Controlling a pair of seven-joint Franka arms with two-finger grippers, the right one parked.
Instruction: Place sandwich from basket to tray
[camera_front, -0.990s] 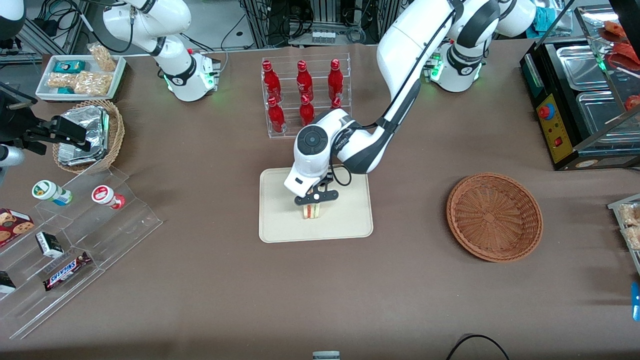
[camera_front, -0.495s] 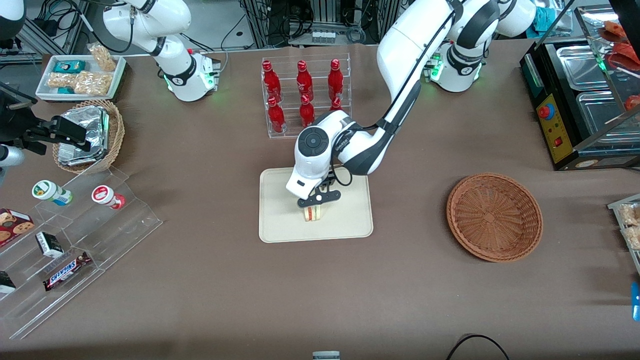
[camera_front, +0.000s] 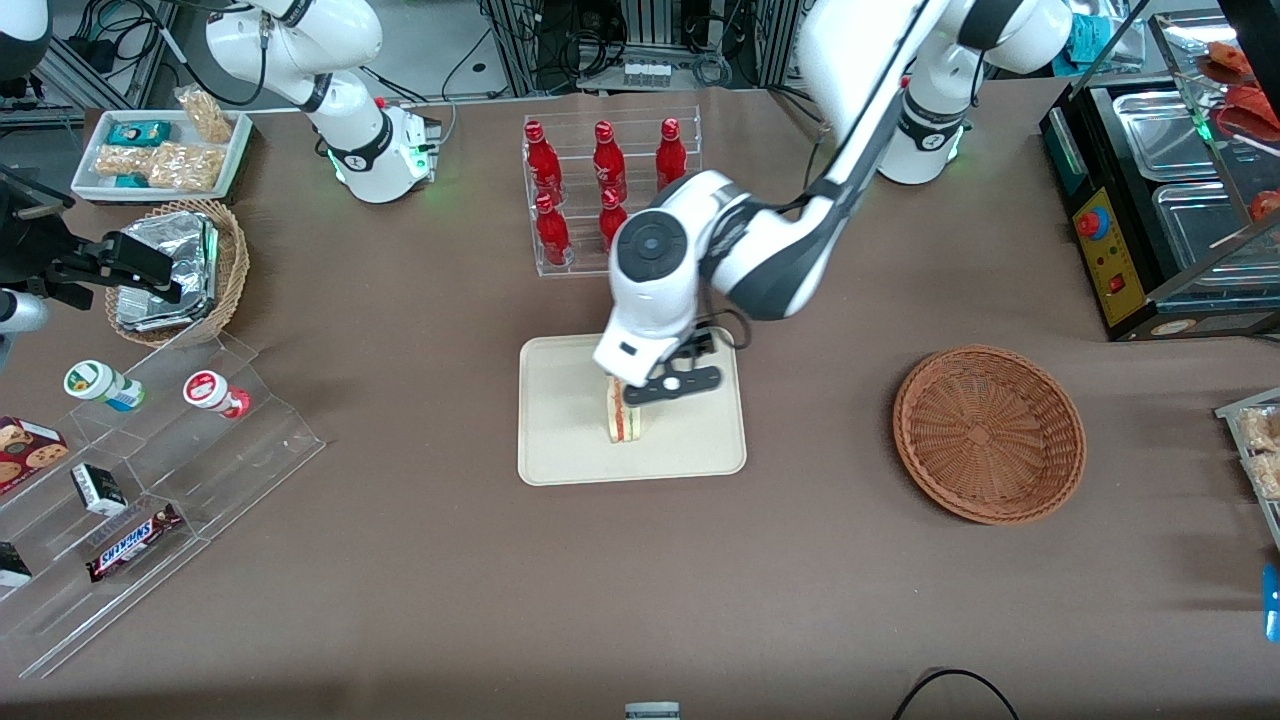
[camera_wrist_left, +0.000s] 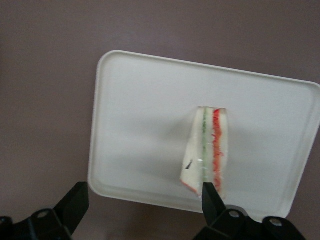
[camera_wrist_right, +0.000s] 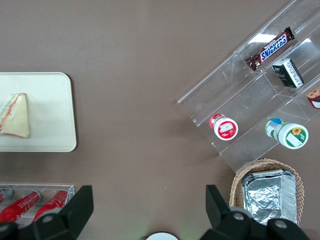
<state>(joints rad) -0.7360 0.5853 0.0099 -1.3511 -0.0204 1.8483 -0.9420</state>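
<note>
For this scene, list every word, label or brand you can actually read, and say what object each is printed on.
"SNICKERS": on the chocolate bar on the clear stepped stand.
All other labels are too small or blurred.
The sandwich on the tray under the open gripper bears no readable text.

Bright even light, soft shadows, wrist view blurred
</note>
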